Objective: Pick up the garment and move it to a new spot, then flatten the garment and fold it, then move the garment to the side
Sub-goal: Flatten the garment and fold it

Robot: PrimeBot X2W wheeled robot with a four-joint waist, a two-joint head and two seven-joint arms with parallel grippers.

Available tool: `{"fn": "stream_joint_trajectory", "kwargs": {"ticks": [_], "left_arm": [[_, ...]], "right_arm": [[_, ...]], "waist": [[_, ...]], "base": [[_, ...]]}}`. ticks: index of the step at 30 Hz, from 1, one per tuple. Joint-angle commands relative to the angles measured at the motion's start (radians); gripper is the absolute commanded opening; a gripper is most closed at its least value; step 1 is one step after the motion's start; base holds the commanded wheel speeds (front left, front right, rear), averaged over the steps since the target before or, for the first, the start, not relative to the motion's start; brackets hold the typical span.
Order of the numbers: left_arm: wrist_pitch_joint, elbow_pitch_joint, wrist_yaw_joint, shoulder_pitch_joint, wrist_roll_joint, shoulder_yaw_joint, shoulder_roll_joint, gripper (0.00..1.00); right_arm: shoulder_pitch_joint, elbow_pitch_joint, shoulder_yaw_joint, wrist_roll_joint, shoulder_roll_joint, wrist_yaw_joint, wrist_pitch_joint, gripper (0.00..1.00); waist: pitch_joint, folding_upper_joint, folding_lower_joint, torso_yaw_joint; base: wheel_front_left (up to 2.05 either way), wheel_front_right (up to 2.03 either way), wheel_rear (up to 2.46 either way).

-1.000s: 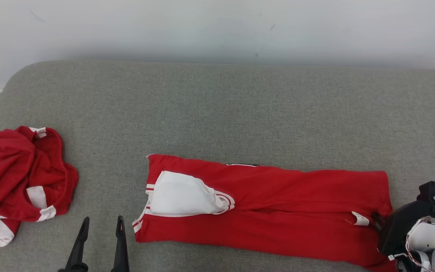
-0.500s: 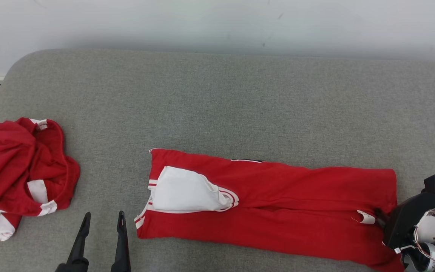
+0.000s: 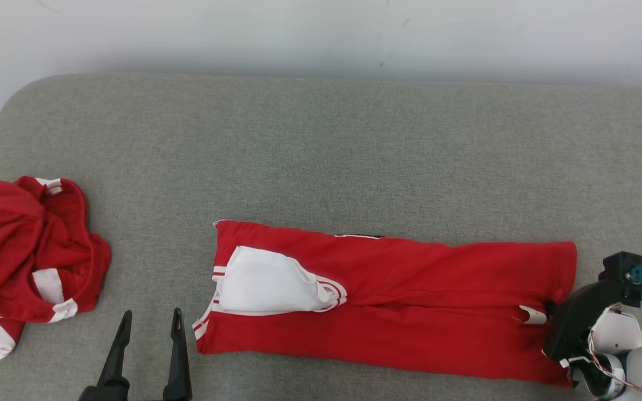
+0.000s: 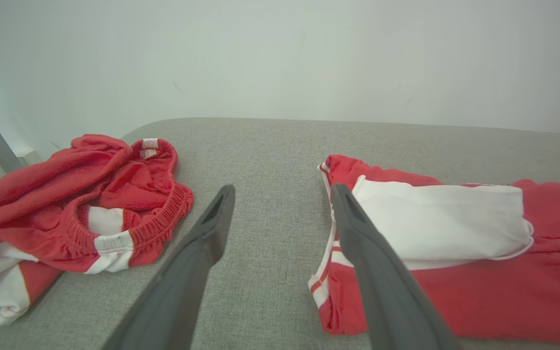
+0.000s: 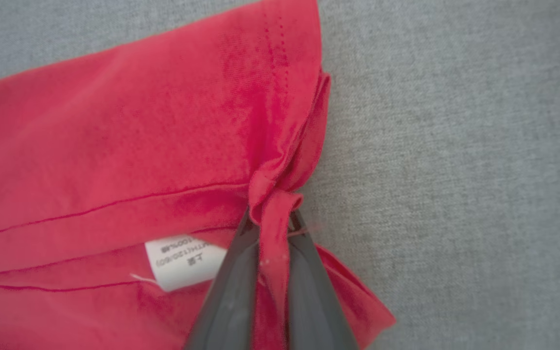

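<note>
The right gripper [image 5: 271, 218] is clamped on a pinch of hem at the right end of the long red cloth garment with a white panel [image 3: 410, 301], lying along the grey fabric desk's [image 3: 321, 156] front edge. The left gripper [image 3: 151, 323], fingers apart, is just beside its left end

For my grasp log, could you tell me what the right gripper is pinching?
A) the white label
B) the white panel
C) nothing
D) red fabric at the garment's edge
D: the right gripper is shut on a red fold at the edge of the garment, with the label beside it.
</note>
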Motion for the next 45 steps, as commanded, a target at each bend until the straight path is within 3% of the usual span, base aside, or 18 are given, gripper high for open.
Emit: {"fn": "stream_joint_trajectory", "kwargs": {"ticks": [1, 16, 22, 29, 34, 45], "left_arm": [[-0.003, 0.0, 0.003, -0.007, -0.005, -0.001, -0.001, 1.0], [-0.003, -0.003, 0.003, 0.002, 0.006, 0.002, -0.001, 1.0], [-0.003, 0.009, -0.007, 0.009, 0.01, 0.002, -0.001, 1.0], [-0.003, 0.016, -0.011, 0.028, 0.009, 0.005, -0.001, 1.0], [-0.003, 0.019, -0.01, 0.038, 0.001, 0.0, -0.001, 1.0], [-0.003, 0.023, -0.013, 0.047, 0.001, -0.009, -0.001, 1.0]], "right_arm": [[-0.01, 0.009, -0.007, -0.009, 0.012, 0.004, -0.013, 0.0], [-0.044, -0.086, -0.341, -0.129, -0.025, 0.001, -0.158, 0.0], [0.009, -0.176, -0.398, -0.193, -0.016, 0.001, -0.148, 0.0], [0.092, -0.295, -0.271, -0.157, 0.016, 0.001, -0.087, 0.0], [0.154, -0.371, -0.104, -0.091, 0.029, 0.001, -0.06, 0.0], [0.143, -0.288, 0.255, 0.085, 0.029, 0.001, -0.101, 0.0]], "waist": [[-0.001, 0.0, 0.0, -0.002], [-0.006, 0.0, 0.0, -0.039], [-0.026, 0.0, 0.0, -0.039], [-0.057, 0.0, 0.0, -0.04], [-0.074, 0.0, 0.0, -0.038], [-0.09, 0.0, 0.0, -0.017]], "base": [[0.0, 0.0, 0.0], [0.0, 0.0, 0.0], [0.0, 0.0, 0.0], [0.0, 0.0, 0.0], [0.0, 0.0, 0.0], [0.0, 0.0, 0.0]]}}
